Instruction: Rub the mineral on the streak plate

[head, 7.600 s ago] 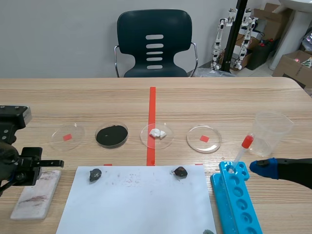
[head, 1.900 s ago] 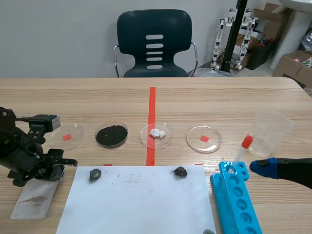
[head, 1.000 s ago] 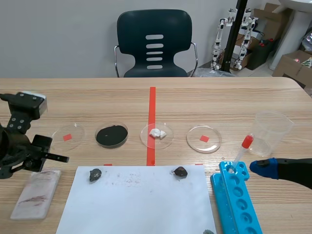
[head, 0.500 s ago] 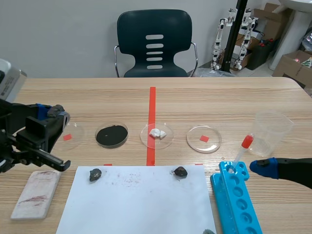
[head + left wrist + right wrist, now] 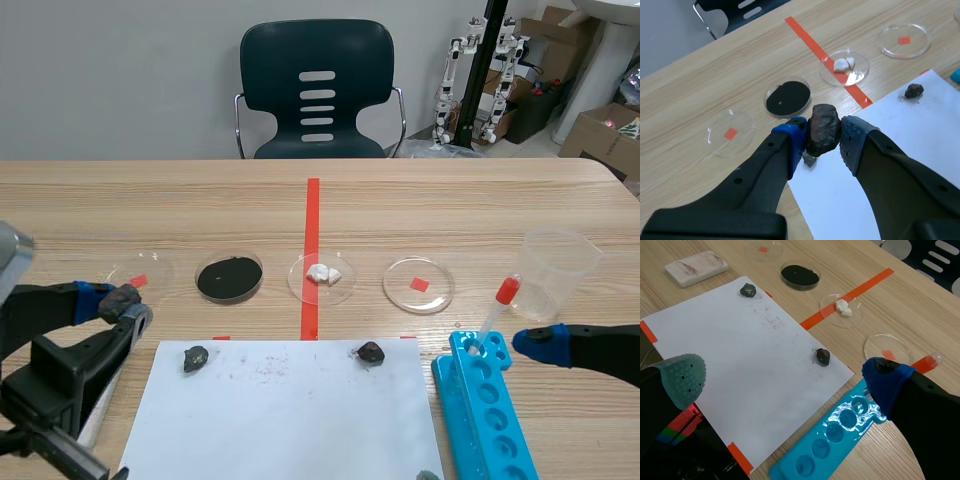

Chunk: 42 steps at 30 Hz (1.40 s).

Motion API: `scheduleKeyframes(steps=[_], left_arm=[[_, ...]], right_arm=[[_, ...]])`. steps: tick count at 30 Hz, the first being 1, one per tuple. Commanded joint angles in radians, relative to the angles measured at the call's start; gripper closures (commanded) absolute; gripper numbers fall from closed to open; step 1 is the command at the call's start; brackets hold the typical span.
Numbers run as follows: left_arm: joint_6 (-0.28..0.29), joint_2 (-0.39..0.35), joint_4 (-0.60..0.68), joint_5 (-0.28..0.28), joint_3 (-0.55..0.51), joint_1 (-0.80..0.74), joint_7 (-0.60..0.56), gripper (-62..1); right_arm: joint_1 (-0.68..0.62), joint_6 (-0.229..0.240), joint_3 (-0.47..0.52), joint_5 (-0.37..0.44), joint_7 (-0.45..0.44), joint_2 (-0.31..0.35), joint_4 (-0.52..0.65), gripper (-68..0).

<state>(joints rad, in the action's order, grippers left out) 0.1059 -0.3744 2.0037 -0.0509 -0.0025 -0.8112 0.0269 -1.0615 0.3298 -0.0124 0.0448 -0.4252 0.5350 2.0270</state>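
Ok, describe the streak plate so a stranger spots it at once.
Find the white paper sheet on the wooden table. Beyond its corner near the grey stone lies the streak plate, a white rectangular slab. Only it bears reddish-brown smears.

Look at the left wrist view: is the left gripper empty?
No, the left gripper is shut on a dark reddish mineral.

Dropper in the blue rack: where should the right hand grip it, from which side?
Pinch the dropper under its red bulb, coming from above: its lower end sits in the blue rack, so only the tilted top is free.
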Motion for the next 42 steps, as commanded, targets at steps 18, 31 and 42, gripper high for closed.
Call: scheduleKeyframes(steps=[18,31,42], left_arm=[[-0.002,-0.008,0.02,0.064,0.002,-0.072,-0.072,-13.0],[-0.002,-0.008,0.02,0.063,0.002,-0.072,-0.071,-13.0],[-0.002,-0.008,0.02,0.063,0.002,-0.072,-0.071,-13.0]], right_arm=[[0.003,0.0,0.007,0.01,-0.018,0.005,0.008,-67.9],[0.003,0.0,0.007,0.01,-0.018,0.005,0.008,-67.9],[0.003,0.0,0.007,0.01,-0.018,0.005,0.008,-67.9]])
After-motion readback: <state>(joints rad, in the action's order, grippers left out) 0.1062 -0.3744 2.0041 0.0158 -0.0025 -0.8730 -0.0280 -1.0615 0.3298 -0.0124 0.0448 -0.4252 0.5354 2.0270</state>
